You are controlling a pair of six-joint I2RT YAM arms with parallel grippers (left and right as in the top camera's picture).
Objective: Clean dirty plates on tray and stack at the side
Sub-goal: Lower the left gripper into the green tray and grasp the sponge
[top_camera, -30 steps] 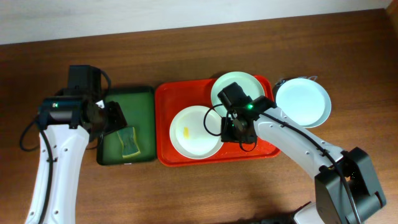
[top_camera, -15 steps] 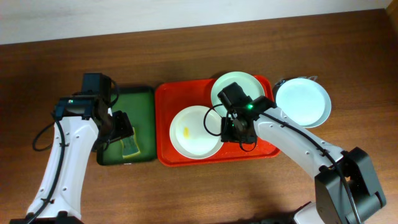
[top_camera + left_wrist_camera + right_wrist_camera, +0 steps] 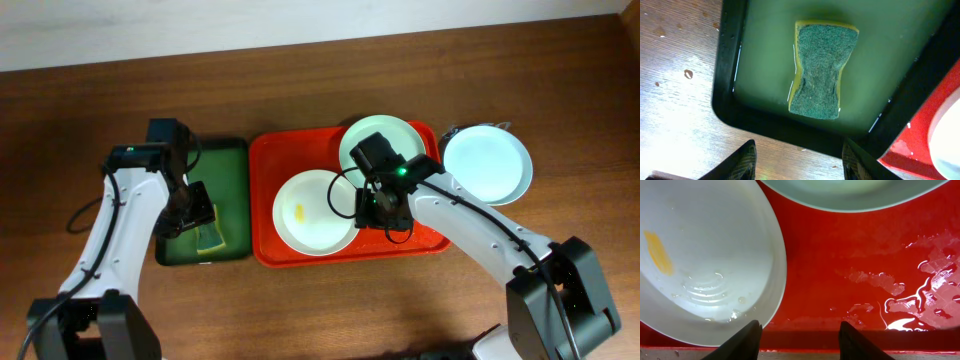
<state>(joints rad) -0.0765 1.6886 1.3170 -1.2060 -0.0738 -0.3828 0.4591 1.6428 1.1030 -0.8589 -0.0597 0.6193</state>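
The red tray (image 3: 266, 160) holds two dirty plates: a white one with a yellow smear (image 3: 312, 212) in front and a mint one (image 3: 385, 142) at the back, partly under my right arm. A third plate (image 3: 487, 165) rests on the table to the tray's right. My right gripper (image 3: 376, 210) hangs open over the wet tray floor (image 3: 840, 270), and its left finger (image 3: 747, 340) is close to the smeared plate's rim (image 3: 705, 255). My left gripper (image 3: 195, 213) is open and empty. It hovers over the sponge in a green tray.
The dark green tray (image 3: 225, 160) sits left of the red tray and holds a little water and the green-topped yellow sponge (image 3: 210, 236). Its corner nearly meets the red tray (image 3: 920, 135). Bare wooden table surrounds both trays.
My left arm has swung right and down over the green tray, bringing the gripper nearer the sponge. The right arm and the plates have not moved.
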